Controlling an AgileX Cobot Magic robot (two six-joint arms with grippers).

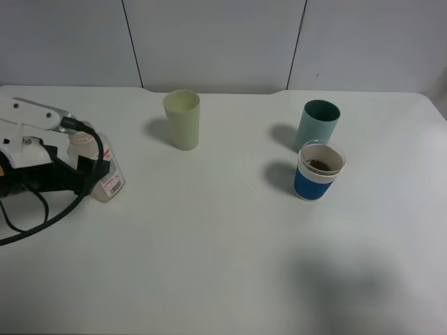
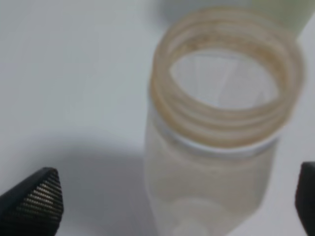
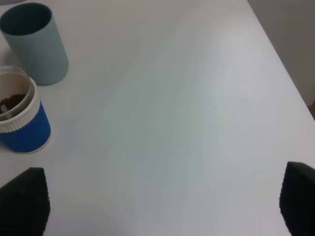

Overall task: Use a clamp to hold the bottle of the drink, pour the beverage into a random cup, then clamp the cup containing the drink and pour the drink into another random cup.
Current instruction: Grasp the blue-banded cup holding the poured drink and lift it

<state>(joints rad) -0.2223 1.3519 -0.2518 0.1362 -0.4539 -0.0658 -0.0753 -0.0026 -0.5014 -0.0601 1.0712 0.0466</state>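
Note:
The bottle (image 1: 106, 183) stands upright at the table's left side and looks empty; its wide round mouth (image 2: 226, 93) fills the left wrist view. My left gripper (image 1: 93, 169) is open, with one fingertip (image 2: 34, 201) well clear of the bottle (image 2: 211, 167) and the other on its far side. The blue-banded cup (image 1: 318, 176) at the right holds a little dark brown beverage (image 1: 321, 165). Just behind it stands the teal tumbler (image 1: 319, 123). My right gripper (image 3: 162, 204) is open over bare table, to the side of the cup (image 3: 22, 125) and the teal tumbler (image 3: 34, 46).
A pale yellow-green tumbler (image 1: 182, 120) stands at the back, left of the middle. The white table (image 1: 223, 265) ends at its right edge (image 3: 285, 83) near the right gripper. A black cable (image 1: 42, 216) loops from the left arm.

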